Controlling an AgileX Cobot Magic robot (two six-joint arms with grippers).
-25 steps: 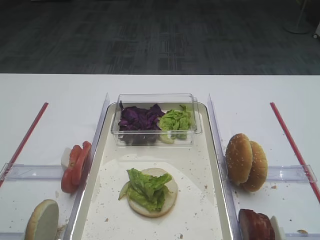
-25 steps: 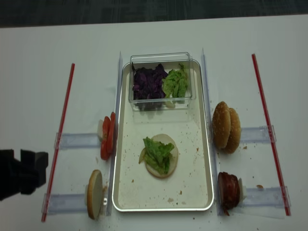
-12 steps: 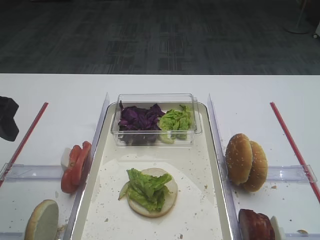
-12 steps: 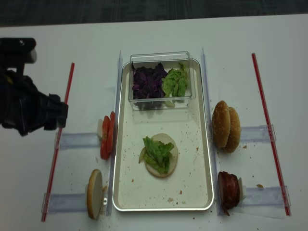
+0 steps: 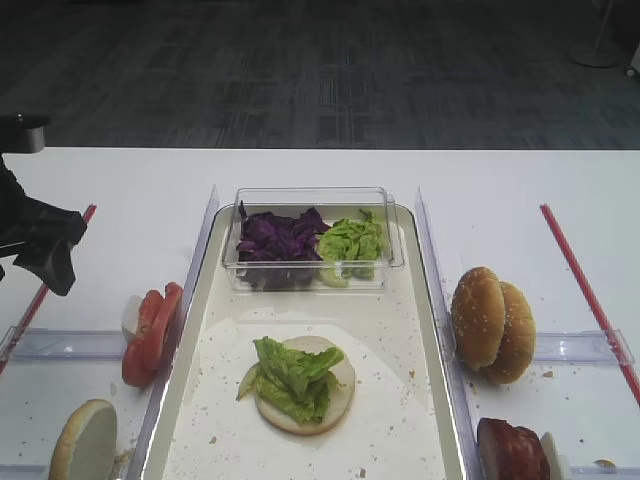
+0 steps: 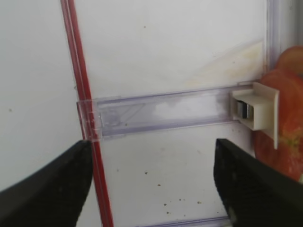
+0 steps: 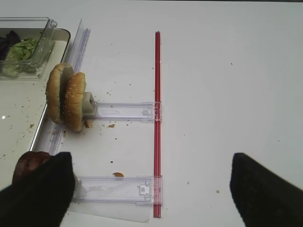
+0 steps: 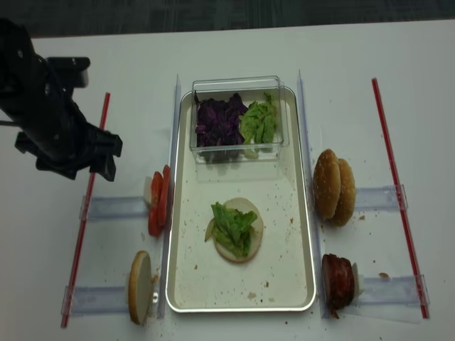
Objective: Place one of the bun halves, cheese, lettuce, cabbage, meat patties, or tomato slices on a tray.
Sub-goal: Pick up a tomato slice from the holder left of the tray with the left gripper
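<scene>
The metal tray point(image 5: 432, 300) holds a bun half point(image 5: 335, 395) cut face up, topped with lettuce point(image 5: 290, 372). Red tomato slices point(image 5: 150, 335) stand on edge left of the tray, also at the right edge of the left wrist view point(image 6: 284, 132). My left gripper point(image 8: 75, 167) hovers open left of them, over a clear rail point(image 6: 161, 111). More bun halves point(image 5: 492, 325) and the meat patties point(image 5: 510, 450) stand right of the tray. My right gripper point(image 7: 151, 194) is open above the table there, holding nothing. No cheese shows.
A clear tub point(image 5: 312, 200) at the tray's far end holds purple cabbage point(image 5: 275, 238) and lettuce point(image 5: 352, 242). Another bun half point(image 5: 85, 440) stands at the near left. Red strips point(image 8: 87, 213) point(image 8: 397, 192) and clear rails point(image 7: 125, 111) lie on the white table.
My left arm has come in from the near left and moved away and rightwards, close to the tomato slices. Its jaws stayed open. The food has not moved.
</scene>
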